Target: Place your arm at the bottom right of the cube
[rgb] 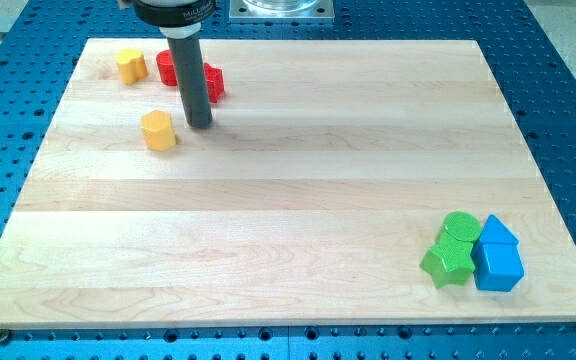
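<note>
Camera view: the tip [200,125] rests on the desk [288,190], a bare rod with no fingers to open or close. The blue cube [498,267] lies well apart, toward the view's bottom right of the tip, touching the green blocks [451,252].

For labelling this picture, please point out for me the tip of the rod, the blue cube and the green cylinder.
my tip [201,126]: camera view, the rod's very lower end.
blue cube [499,268]: camera view, its front face.
green cylinder [459,224]: camera view, its round top.

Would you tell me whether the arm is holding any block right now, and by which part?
Nothing is held. My tip rests on the board, just right of the yellow block, apart from it.
</note>
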### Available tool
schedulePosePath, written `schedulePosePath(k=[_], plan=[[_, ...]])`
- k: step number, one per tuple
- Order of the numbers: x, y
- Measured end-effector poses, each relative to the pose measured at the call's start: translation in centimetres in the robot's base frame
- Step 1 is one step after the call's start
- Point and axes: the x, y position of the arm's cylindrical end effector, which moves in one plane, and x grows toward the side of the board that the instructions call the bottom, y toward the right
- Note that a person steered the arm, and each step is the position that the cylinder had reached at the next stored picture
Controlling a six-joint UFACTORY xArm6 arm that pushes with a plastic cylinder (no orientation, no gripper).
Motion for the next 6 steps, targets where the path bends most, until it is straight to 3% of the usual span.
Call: schedulePosePath(k=[1,2,3,5,6], plan=[[2.9,2.7],[5.3,13.6],[5.1,24.3],[14.7,41.9],[23.3,41.7]])
